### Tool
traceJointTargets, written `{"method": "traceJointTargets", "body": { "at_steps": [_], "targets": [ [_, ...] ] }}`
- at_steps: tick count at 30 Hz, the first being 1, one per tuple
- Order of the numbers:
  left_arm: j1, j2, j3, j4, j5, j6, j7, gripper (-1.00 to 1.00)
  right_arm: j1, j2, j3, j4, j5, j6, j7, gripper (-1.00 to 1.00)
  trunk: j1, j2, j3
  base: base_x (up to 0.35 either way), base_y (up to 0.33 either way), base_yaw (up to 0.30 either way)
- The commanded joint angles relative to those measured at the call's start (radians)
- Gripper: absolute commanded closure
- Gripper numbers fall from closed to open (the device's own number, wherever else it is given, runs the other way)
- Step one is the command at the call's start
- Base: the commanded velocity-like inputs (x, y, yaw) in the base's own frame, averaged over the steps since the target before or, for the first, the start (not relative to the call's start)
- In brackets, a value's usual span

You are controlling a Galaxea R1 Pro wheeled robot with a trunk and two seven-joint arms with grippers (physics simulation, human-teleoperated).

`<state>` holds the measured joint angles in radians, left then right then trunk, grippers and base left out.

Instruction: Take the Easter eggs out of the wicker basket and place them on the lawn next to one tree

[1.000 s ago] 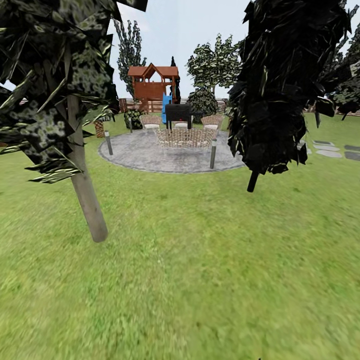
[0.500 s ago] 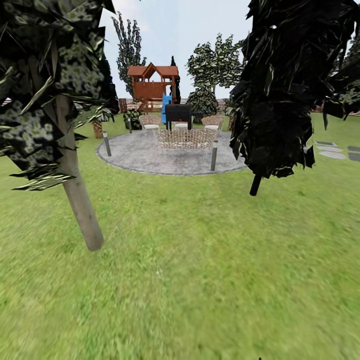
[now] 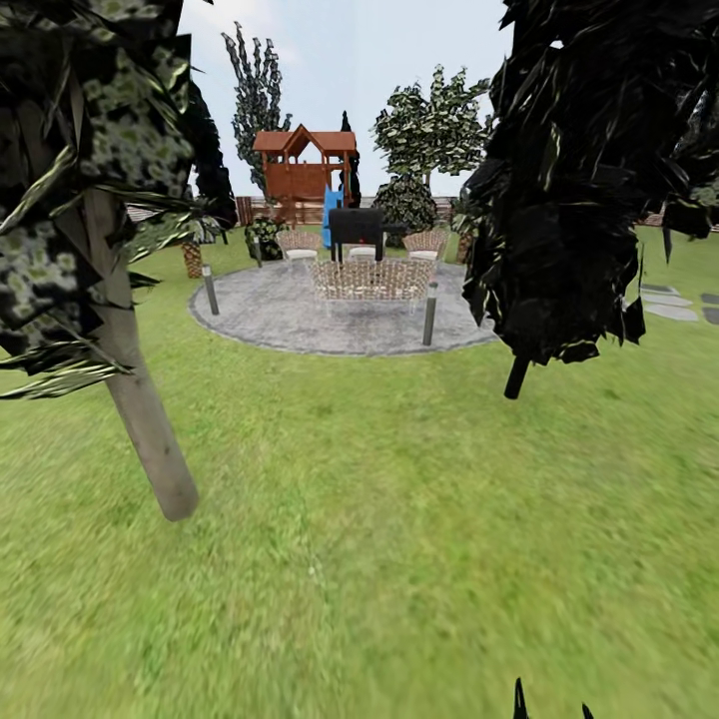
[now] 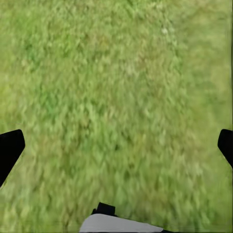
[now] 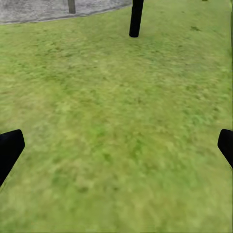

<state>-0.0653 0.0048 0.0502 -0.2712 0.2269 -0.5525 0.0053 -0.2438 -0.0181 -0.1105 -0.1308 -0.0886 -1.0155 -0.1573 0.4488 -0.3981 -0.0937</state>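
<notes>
The lawn (image 3: 399,519) spreads out ahead of me. A tree with a pale mottled trunk (image 3: 140,419) leans up close on the left. A small palm tree with a brown scaly trunk (image 3: 193,260) stands on the grass left of the patio. The Easter eggs are out of view. My left gripper (image 4: 116,145) is open over bare grass. My right gripper (image 5: 116,145) is open too, and its black tips (image 3: 519,699) poke in at the head view's bottom edge.
A dark conifer (image 3: 579,170) stands close on the right, and its thin black trunk (image 5: 136,17) rises ahead of my right gripper. Beyond lie the round grey patio (image 3: 300,320) with wicker chairs, short bollards (image 3: 429,312), a wooden playhouse (image 3: 305,165) and stepping stones (image 3: 674,305).
The whole view has shifted as I roll forward: the pale trunk and the conifer have slid outward and nearer. My right gripper's tips have risen into the bottom edge.
</notes>
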Motion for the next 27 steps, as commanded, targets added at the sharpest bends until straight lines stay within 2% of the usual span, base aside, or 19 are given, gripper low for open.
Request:
{"method": "traceJointTargets", "body": {
  "at_steps": [1, 6, 13, 27],
  "targets": [
    [-0.001, -0.001, 0.002, 0.012, -0.003, -0.032, 0.000, -1.00, 0.004, 0.000, 0.001, 0.001, -0.009, -0.025, 0.007, -1.00, 0.001, -0.002, -0.002, 0.333, 0.000, 0.000],
    [-0.001, -0.008, -0.001, 0.032, -0.008, -0.088, -0.007, -1.00, 0.019, 0.002, 0.002, 0.003, -0.009, -0.032, 0.008, -1.00, 0.001, -0.002, -0.002, 0.333, 0.000, 0.000],
    [-0.001, -0.016, -0.035, 0.035, -0.006, -0.083, -0.004, -1.00, 0.021, 0.003, 0.004, 0.025, -0.014, -0.032, 0.007, -1.00, 0.001, -0.002, -0.002, 0.333, 0.000, 0.000],
    [-0.001, -0.017, -0.036, 0.035, -0.005, -0.083, -0.001, -1.00, 0.021, 0.001, 0.003, 0.030, -0.014, -0.032, 0.007, -1.00, 0.001, -0.002, -0.002, 0.325, -0.073, 0.000]
  ]
}}
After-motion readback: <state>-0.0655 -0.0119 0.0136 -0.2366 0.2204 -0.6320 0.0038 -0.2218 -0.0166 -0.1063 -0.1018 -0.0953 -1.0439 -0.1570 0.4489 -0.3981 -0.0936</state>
